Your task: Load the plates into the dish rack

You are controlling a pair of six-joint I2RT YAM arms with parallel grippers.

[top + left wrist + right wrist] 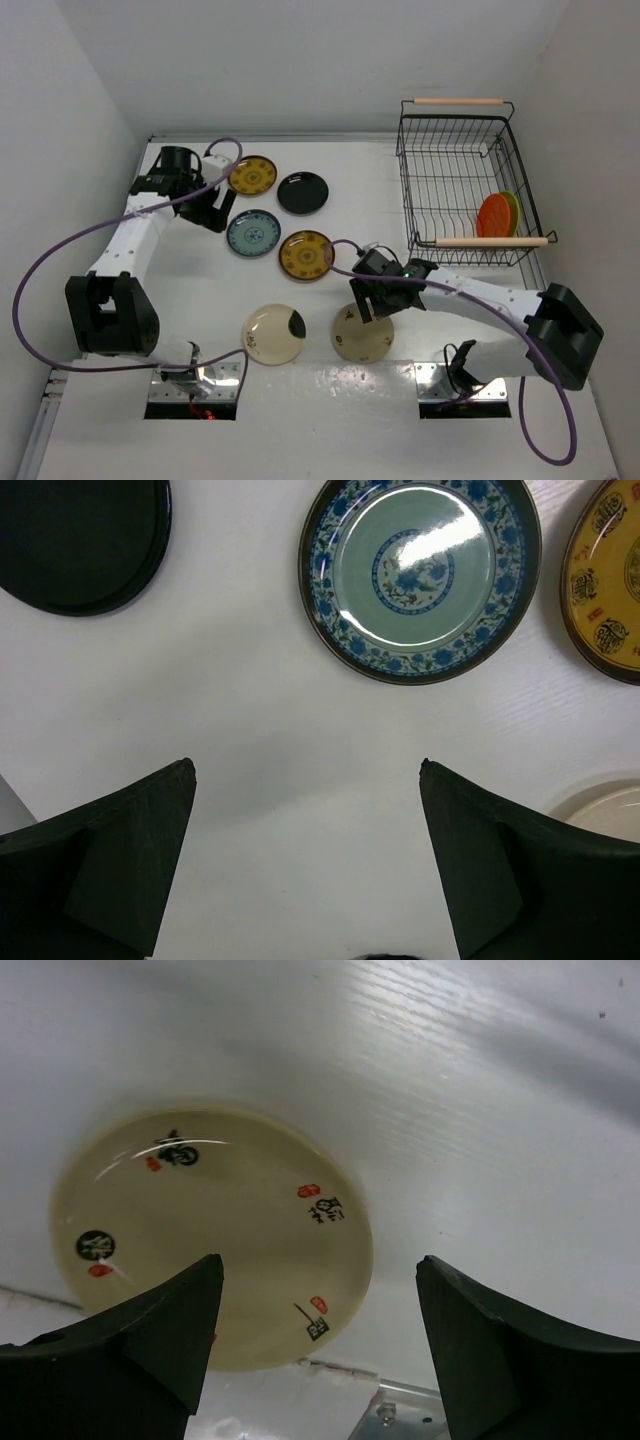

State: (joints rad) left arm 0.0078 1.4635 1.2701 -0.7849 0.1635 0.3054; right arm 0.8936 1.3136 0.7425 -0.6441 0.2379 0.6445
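1. Two cream plates lie flat on the counter [200, 290], left of the dish rack [470, 180] and nearer the arm bases: the one with a black patch [272, 333] is farther from the rack than the speckled one [362, 338].
2. The right end effector [315, 1280] hangs over the speckled cream plate, fingers spread wide, gripping nothing.
3. Beyond, still left of the dish rack, lie a mustard-yellow plate [306, 254] and a blue-grey plate [420, 575].
4. The left end effector [305, 780], wide and empty, hovers on the blue-grey plate's side away from the rack.
5. Farther back lie a black plate [302, 192] and a second mustard plate [252, 175].
6. Inside the dish rack, near its front right corner, an orange-red plate [494, 215] and a lime green plate [512, 205] stand on edge together.
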